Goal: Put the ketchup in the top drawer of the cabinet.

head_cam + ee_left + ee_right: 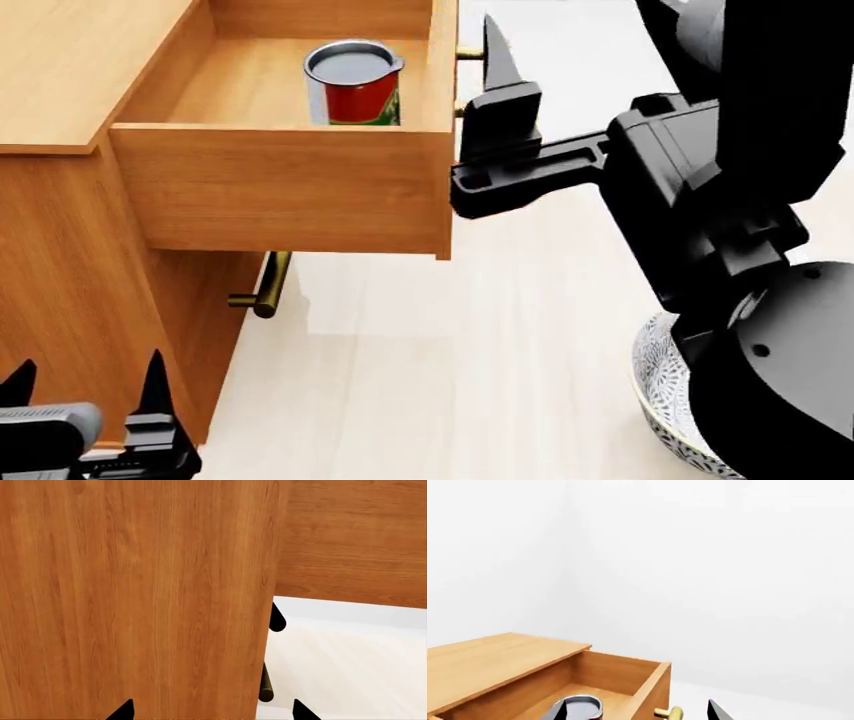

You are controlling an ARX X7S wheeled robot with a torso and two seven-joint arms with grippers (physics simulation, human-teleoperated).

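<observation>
The ketchup [354, 85], a red-labelled tin with a silver lid, stands upright inside the pulled-out top drawer [294, 190] of the orange-brown cabinet [67, 60]. Its lid shows as the ketchup [582, 707] in the right wrist view. My right gripper [491, 70] is open and holds nothing, just outside the drawer front by its brass handle [668, 712], fingers pointing up. Both tips of the right gripper [637, 711] stand wide apart. Low beside the cabinet's side, my left gripper [87, 392] is open and empty. The left gripper [213, 711] faces the cabinet [133, 600].
The lower drawer's brass handle [264, 288] sticks out under the open drawer and shows as the handle [265, 685] in the left wrist view. A grey-patterned white bowl [661, 390] lies on the pale floor at the right, partly hidden by my right arm.
</observation>
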